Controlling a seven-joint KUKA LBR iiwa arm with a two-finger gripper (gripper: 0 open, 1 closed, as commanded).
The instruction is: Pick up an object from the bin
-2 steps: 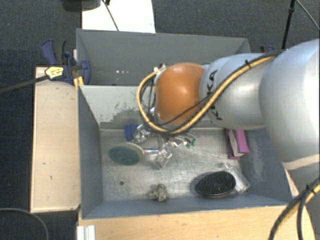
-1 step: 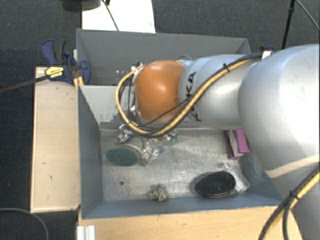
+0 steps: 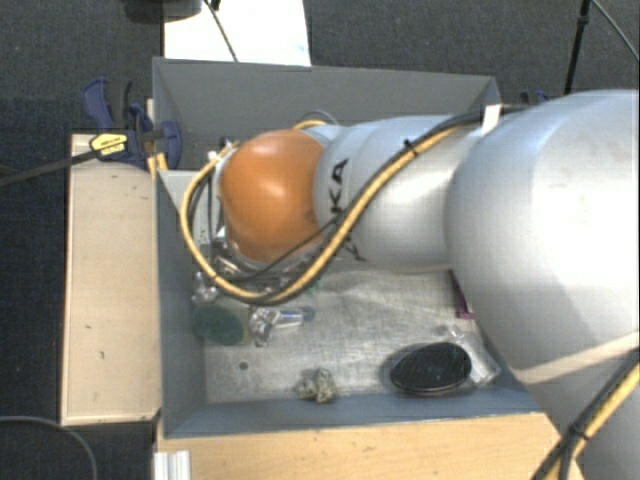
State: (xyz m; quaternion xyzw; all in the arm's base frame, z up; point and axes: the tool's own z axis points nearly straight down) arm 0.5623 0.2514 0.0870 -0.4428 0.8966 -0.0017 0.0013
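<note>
My gripper (image 3: pixel 228 260) is down in the left part of the bin, mostly hidden beneath the arm's orange cover. Just below it, by the bin's left wall, lies a dark green round thing (image 3: pixel 218 325). To the right of that is a small clear, silvery piece (image 3: pixel 283 317). Whether anything is held cannot be made out.
A small grey-brown lump (image 3: pixel 318 385) rests near the front wall. A black oval disc (image 3: pixel 430 367) lies at the front right. A purple sliver (image 3: pixel 460 300) peeks out at the right from beneath the arm, which covers most of the bin's back and right.
</note>
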